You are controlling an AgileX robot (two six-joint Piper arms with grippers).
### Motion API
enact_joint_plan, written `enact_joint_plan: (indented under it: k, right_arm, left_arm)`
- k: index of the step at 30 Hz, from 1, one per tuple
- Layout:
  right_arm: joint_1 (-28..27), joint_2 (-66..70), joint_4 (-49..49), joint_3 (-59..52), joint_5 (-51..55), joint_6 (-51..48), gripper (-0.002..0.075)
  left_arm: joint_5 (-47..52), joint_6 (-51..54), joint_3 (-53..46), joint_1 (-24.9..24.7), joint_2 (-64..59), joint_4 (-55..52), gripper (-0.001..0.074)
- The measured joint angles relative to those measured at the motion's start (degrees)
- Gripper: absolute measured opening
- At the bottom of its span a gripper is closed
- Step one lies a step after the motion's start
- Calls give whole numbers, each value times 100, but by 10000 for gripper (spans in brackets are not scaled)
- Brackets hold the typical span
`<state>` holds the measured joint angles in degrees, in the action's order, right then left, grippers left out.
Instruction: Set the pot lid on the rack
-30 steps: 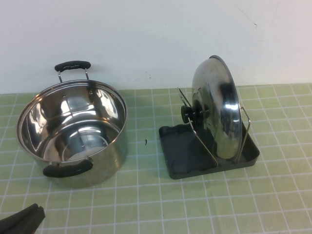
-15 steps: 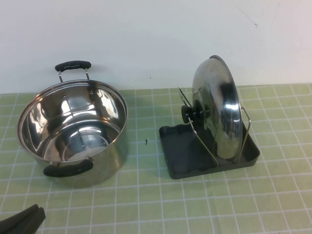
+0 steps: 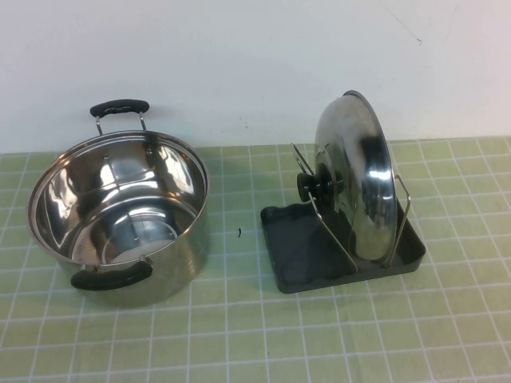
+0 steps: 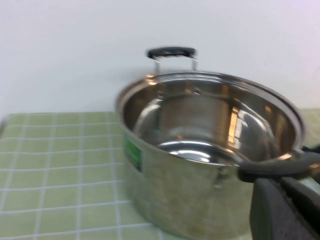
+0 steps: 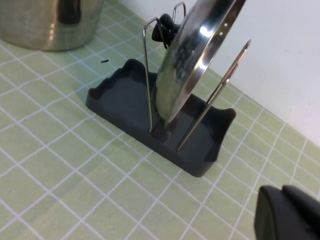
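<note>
I note the pot lid (image 3: 355, 179) is mirror-polished stainless steel, its knob (image 3: 311, 185) glossy black plastic. The rack (image 3: 291, 247) is matt dark grey plastic with thin bright metal wire loops (image 5: 148, 75). The pot (image 3: 120, 211) is shiny steel inside, brushed outside, with black plastic handles (image 3: 112, 276). The table (image 3: 239, 335) carries a matt green gridded mat. Both grippers, left gripper (image 4: 285, 210) and right gripper (image 5: 287, 212), look matt black.

Neither arm showed in the high view. Left gripper (image 4: 287, 210) was cut off at its wrist view's corner, finger gap not readable; right gripper (image 5: 290, 212) likewise. Pot (image 4: 210, 150) looked blurred and lost its base to the frame edge. Pot lid (image 3: 355, 179) hid the rack (image 3: 299, 247) floor behind it.
</note>
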<state>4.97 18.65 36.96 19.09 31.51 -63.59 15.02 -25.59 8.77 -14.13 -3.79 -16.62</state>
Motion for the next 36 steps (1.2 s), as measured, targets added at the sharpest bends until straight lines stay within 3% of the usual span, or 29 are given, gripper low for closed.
enact_joint_plan:
  k: [5,9,14,36]
  right_arm:
    - [0,0,0,0,0,0,-1]
    - [0,0,0,0,0,0,-1]
    - [0,0,0,0,0,0,-1]
    - [0,0,0,0,0,0,-1]
  left_arm:
    - [236,1157,0,797,316,1168,-2]
    - [320,1466,-266,1115,444,1593,-1]
    - [428,1170,-926,1180,455,1694,-2]
    - [403,1307,-938,1302,459,1662,-2]
